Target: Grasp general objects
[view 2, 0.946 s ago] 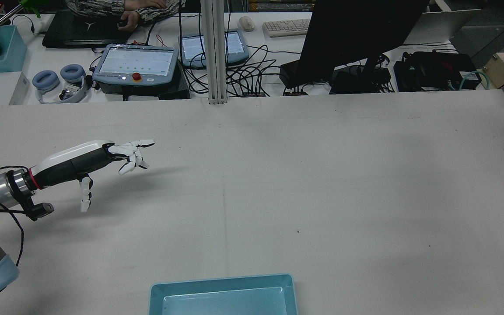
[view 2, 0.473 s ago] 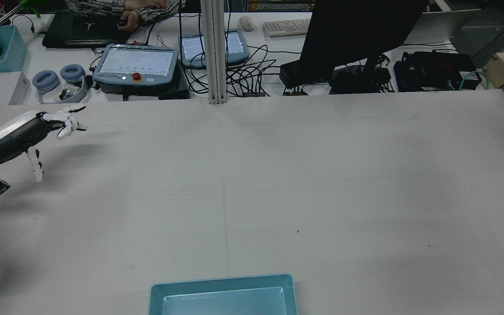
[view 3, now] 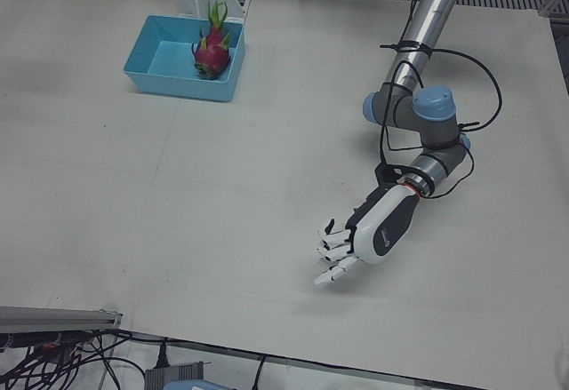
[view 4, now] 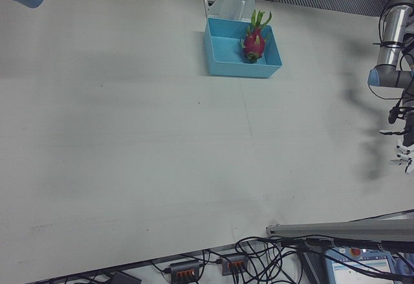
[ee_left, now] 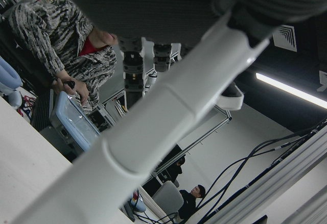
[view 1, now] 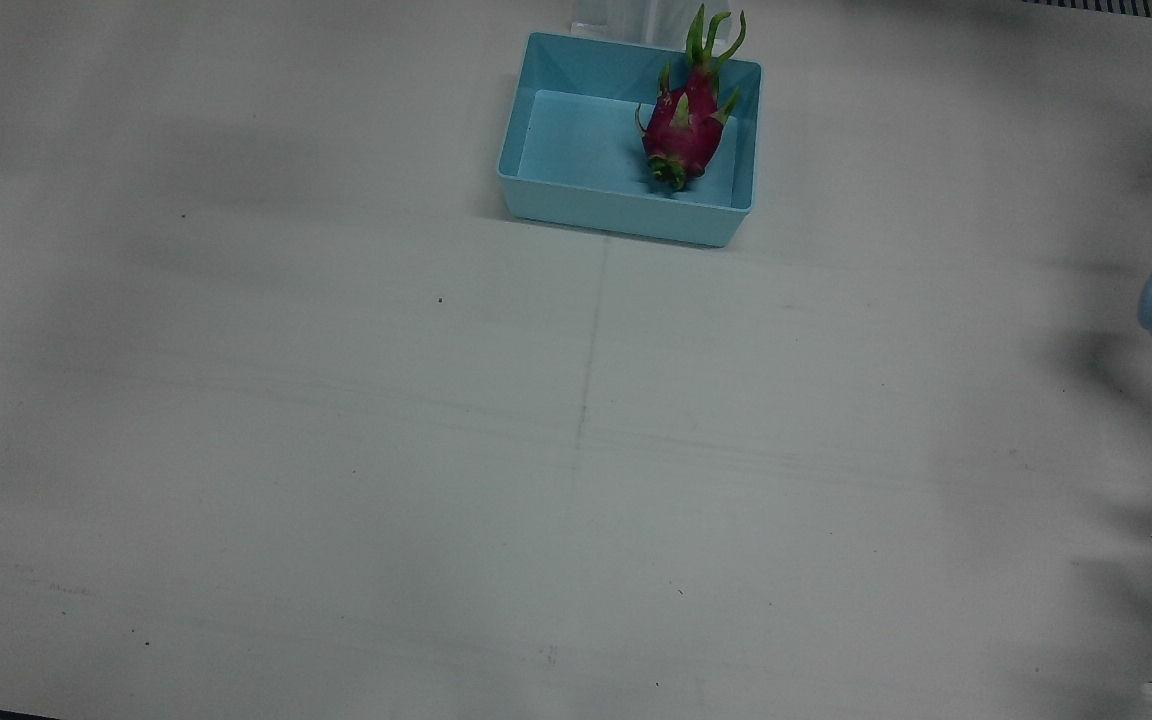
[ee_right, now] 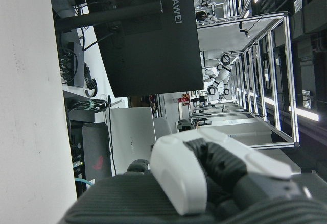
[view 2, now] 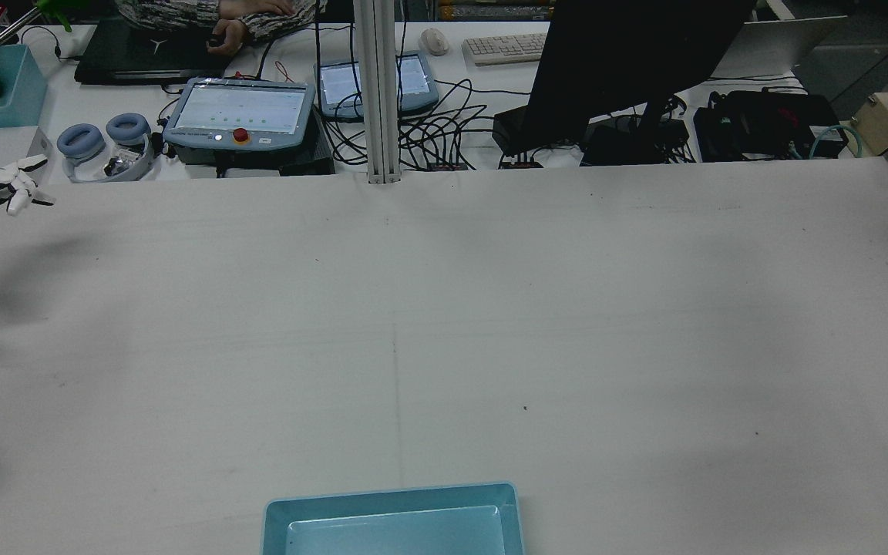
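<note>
Dragon fruit (view 1: 681, 125): pink with green tips, lying inside the blue bin (view 1: 616, 215), against the wall on the robot's left side; its leafy end leans on the rim nearest the robot.
Blue bin: stands on the white table (view 1: 336, 420) at the robot's edge, about midway between the two arms.
Left hand (view 3: 356, 243): held above the table near the operators' edge, well apart from the bin; fingers (view 3: 331, 274) spread and nearly straight, grasping nothing.
Left arm (view 3: 418, 110): reaches from the robot's side across the table, elbow bent, a black cable looped along it.
Right hand (ee_right: 204, 168): seen only by its own camera, close up and partly; whether its fingers are apart or closed cannot be told.
Person (view 2: 213, 19): a patterned sleeve and a hand on the desk beyond the table, beside a laptop (view 2: 143, 54).
</note>
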`<state>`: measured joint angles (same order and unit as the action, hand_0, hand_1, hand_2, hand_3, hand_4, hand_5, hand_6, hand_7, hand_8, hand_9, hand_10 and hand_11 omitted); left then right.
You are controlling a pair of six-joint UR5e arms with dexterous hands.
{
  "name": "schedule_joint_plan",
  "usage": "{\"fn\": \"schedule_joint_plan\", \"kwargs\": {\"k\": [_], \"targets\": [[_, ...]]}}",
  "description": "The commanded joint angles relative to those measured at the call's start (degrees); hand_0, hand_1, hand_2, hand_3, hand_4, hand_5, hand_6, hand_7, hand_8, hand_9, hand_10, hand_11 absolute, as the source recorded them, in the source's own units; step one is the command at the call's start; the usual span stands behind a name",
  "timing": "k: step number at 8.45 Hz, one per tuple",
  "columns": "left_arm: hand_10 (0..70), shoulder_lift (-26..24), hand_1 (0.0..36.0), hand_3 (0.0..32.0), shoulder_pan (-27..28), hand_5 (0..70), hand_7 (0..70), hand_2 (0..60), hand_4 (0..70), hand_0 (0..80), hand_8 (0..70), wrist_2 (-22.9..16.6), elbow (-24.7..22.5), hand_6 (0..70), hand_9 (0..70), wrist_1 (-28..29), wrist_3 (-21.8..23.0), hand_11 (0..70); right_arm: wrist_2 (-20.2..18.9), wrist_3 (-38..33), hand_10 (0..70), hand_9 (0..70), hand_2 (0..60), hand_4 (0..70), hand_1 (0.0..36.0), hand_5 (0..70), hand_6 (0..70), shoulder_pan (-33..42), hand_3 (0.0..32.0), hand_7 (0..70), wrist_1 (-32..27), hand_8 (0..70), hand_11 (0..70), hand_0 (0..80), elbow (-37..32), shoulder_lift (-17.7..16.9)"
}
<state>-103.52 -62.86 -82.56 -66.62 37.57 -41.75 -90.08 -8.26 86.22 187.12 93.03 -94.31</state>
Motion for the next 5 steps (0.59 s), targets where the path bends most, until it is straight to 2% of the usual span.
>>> {"fn": "schedule_joint_plan", "kwargs": {"k": [1,3,4,5], "targets": [[10.8,4.7,36.0,0.0,-3.7,70.0,70.0,60.0,30.6,80.0,5.1,4.2,1.2,30.7,14.7,1.3,-0.2,21.1,0.0,0.0,0.0,0.0,0.0,0.0,0.0,0.0,0.0,0.0,0.0,0.0,0.0,0.0,0.0,0.0,0.0,0.0],[4.7,4.9,36.0,0.0,-4.4,70.0,70.0,60.0,37.8,80.0,5.4,4.2,1.1,32.1,14.4,0.7,-1.0,11.8,0.0,0.0,0.0,0.0,0.0,0.0,0.0,0.0,0.0,0.0,0.0,0.0,0.0,0.0,0.0,0.0,0.0,0.0],[0.6,5.2,36.0,0.0,-4.3,70.0,70.0,60.0,38.3,58.0,5.0,4.2,1.1,30.3,14.1,0.8,-1.2,3.7,0.0,0.0,0.0,0.0,0.0,0.0,0.0,0.0,0.0,0.0,0.0,0.0,0.0,0.0,0.0,0.0,0.0,0.0],[0.0,5.3,0.0,0.0,-4.4,70.0,70.0,37.3,40.3,0.0,4.0,4.2,1.1,25.1,13.4,0.9,-2.0,0.0,0.0,0.0,0.0,0.0,0.0,0.0,0.0,0.0,0.0,0.0,0.0,0.0,0.0,0.0,0.0,0.0,0.0,0.0]]}}
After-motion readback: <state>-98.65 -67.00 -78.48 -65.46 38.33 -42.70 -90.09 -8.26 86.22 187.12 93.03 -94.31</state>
